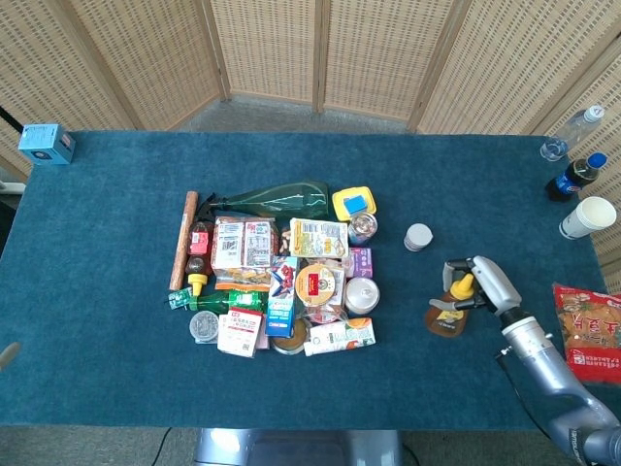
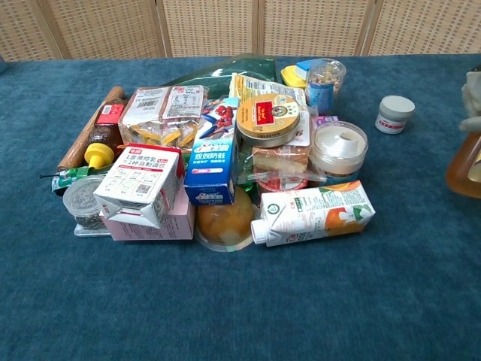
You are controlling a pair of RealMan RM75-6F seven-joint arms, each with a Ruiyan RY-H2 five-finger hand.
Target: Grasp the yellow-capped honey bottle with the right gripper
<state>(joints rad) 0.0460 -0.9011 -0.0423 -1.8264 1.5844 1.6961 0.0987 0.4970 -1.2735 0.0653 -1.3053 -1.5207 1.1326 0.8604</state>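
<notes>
The honey bottle [image 1: 447, 315] has an amber body and a yellow cap [image 1: 463, 285]. It is held tilted above the blue table right of the grocery pile. My right hand [image 1: 482, 284] grips it around the cap and neck, fingers curled about it. In the chest view only the bottle's amber body [image 2: 465, 163] shows, at the right edge, with a bit of the right hand [image 2: 473, 81] above it. Of my left hand [image 1: 7, 354] only a grey tip shows at the left edge of the head view, and how its fingers lie is hidden.
A pile of groceries [image 1: 277, 272] fills the table's middle, with a small white jar [image 1: 418, 236] just to its right. A cola bottle [image 1: 575, 176], a water bottle [image 1: 572, 130], a paper cup [image 1: 588, 216] and a red snack bag [image 1: 587, 333] line the right edge.
</notes>
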